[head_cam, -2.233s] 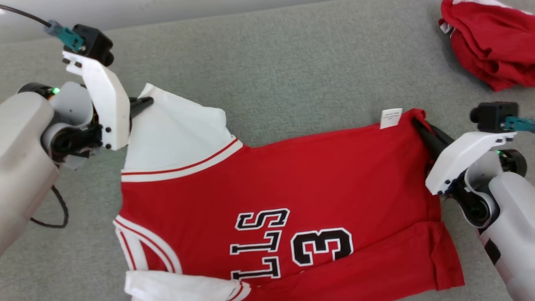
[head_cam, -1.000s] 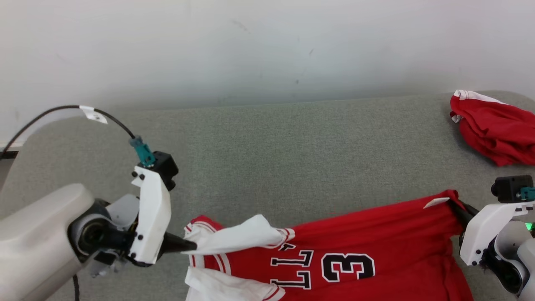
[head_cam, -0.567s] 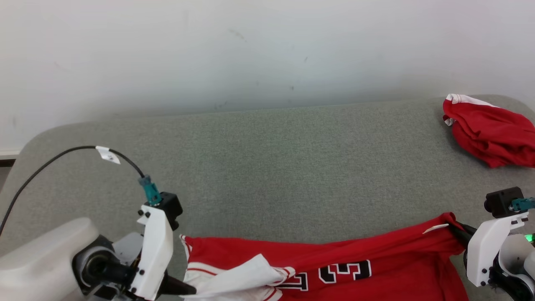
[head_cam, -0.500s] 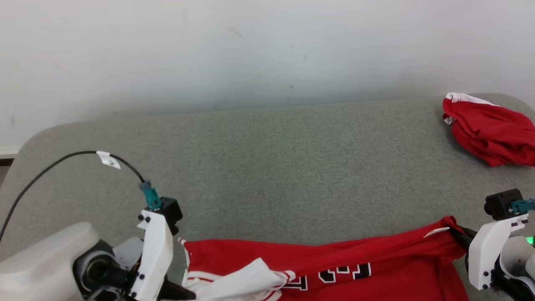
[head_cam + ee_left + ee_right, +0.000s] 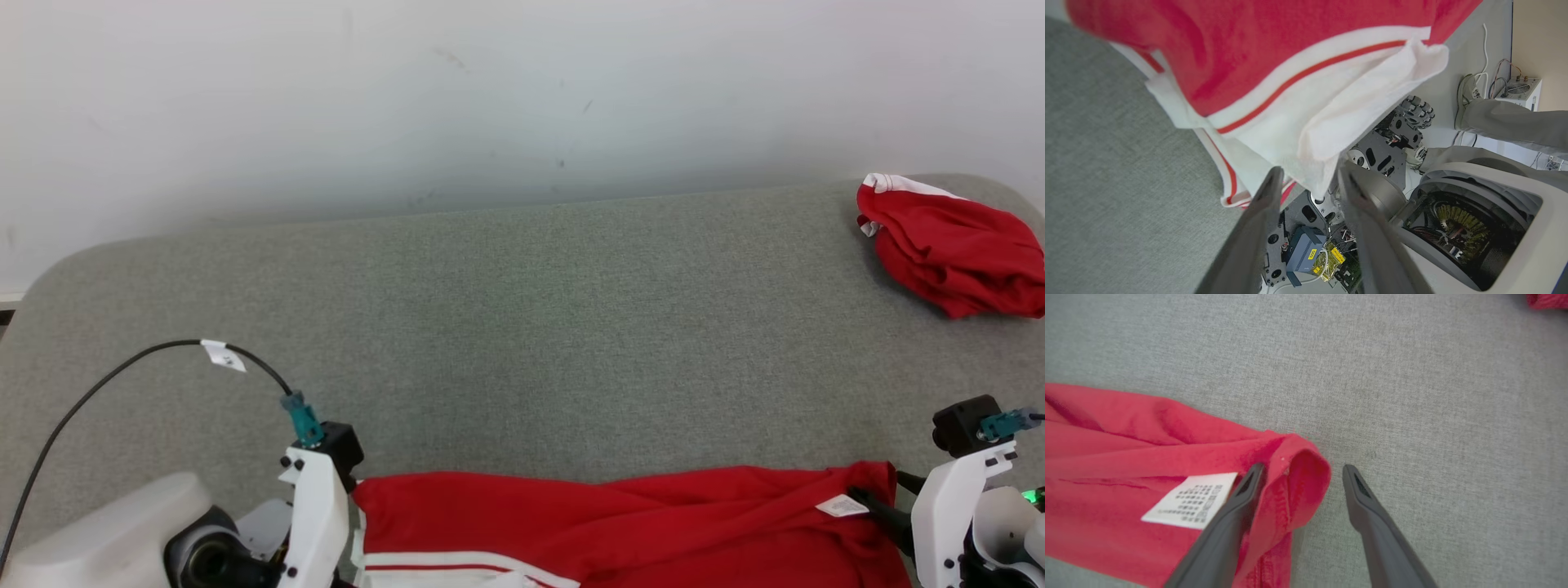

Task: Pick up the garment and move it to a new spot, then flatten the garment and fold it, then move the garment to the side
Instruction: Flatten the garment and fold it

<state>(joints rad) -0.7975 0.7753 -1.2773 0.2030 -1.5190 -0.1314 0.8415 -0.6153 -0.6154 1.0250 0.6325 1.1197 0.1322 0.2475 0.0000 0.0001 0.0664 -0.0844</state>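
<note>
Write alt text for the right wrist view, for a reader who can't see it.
The right gripper is open, and a rolled corner of the red garment lies between its two dark fingers, touching one of them. The garment, bearing a white label, rests on a grey surface; more red cloth shows top right.

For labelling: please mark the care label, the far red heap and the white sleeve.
care label [image 5: 1190, 500]: right wrist view, printed middle.
far red heap [image 5: 951, 249]: head view, centre.
white sleeve [image 5: 1339, 102]: left wrist view, middle.
</note>
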